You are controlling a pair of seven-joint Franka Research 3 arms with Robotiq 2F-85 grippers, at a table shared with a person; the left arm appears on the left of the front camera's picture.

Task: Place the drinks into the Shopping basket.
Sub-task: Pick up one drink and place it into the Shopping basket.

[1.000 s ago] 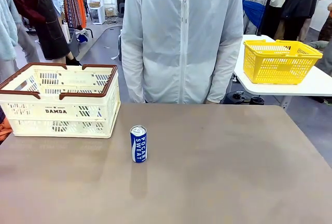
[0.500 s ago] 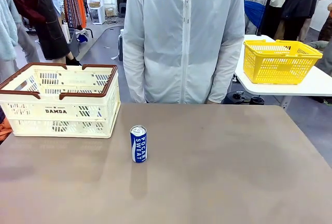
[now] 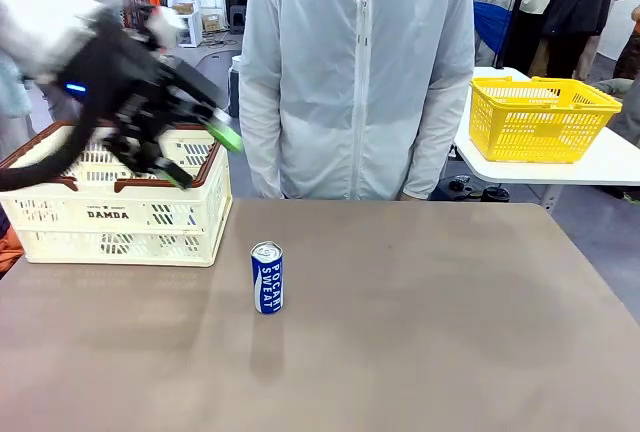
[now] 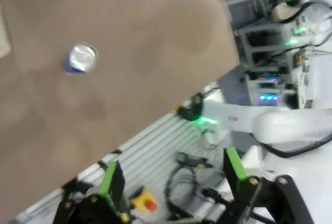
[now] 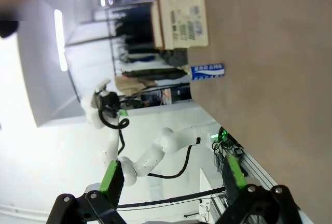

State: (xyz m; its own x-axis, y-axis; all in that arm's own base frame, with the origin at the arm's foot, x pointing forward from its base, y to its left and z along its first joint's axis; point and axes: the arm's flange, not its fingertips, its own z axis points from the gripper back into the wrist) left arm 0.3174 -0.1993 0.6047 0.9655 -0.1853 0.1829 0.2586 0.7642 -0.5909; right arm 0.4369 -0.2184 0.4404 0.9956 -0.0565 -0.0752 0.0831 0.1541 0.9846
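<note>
Progress: early, judging by the layout; blue can [image 3: 267, 277] standing upright on the table [image 3: 430, 322], just in front of the Shopping basket's [image 3: 118, 214] near right corner, not yet inside; basket contents not discernible
Left: picking the can and setting it in the basket
Left gripper [image 3: 203, 158]: above the basket's right rim; jaws spread wide; holding and touching nothing
Right gripper [image 5: 170, 177]: well apart from the basket; jaws fully apart; empty

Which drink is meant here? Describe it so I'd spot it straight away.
On the brown table, look just right of the cream DAMDA crate, toward the near side. There a slim blue can stands upright, alone. Its silver top and white POCARI SWEAT lettering mark it out.
</note>
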